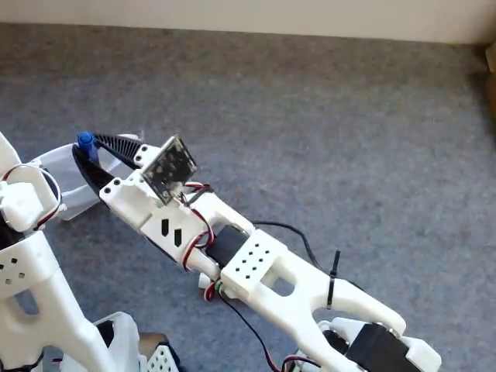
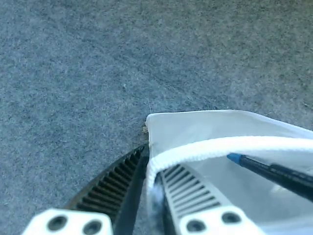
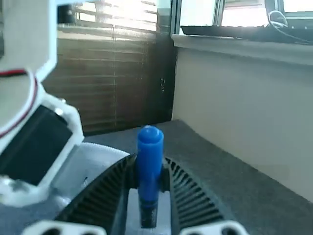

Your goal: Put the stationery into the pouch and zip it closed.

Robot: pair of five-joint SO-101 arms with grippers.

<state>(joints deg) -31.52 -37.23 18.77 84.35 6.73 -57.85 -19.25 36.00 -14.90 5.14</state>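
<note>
Right end effector (image 3: 149,169) grips a blue pen (image 3: 149,142), long axis slanting down, tip already inside the pouch (image 2: 195,127) at the table's (image 1: 349,116) left; left end effector (image 2: 152,164) is clamped on the pouch rim.

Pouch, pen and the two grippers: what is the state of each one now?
pouch: open, not zipped, its rim pinched by the left gripper.
blue pen: held upright in the right gripper.
left gripper: shut on the pouch rim.
right gripper: shut on the blue pen.
</note>
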